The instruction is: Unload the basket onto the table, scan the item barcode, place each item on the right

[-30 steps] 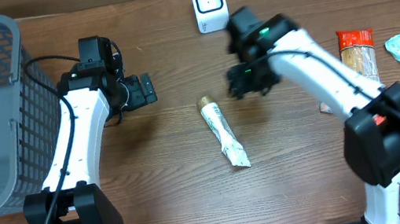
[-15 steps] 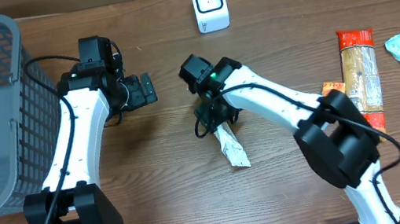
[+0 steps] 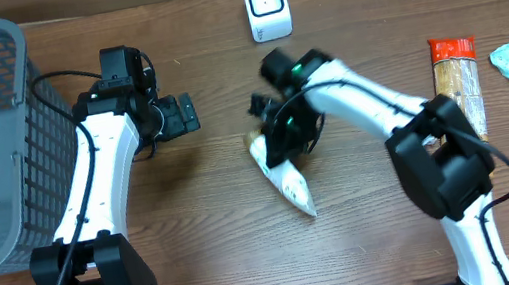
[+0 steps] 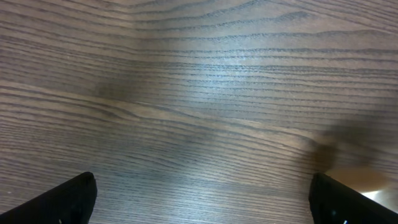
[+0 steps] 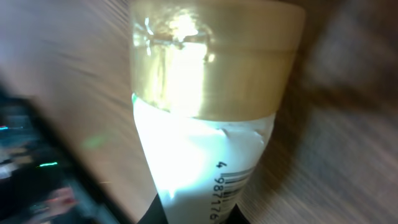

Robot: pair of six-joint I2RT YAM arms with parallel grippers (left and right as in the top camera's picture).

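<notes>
Wooden table [image 3: 199,242]; right gripper [image 3: 282,142] pinches the white tube [image 3: 288,182]; left gripper [image 3: 187,114] spread wide

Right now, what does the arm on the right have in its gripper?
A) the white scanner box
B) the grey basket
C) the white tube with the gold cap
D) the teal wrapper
C: the right gripper is closed on the white tube with the gold cap, and the right wrist view shows that tube close up with its barcode.
</notes>
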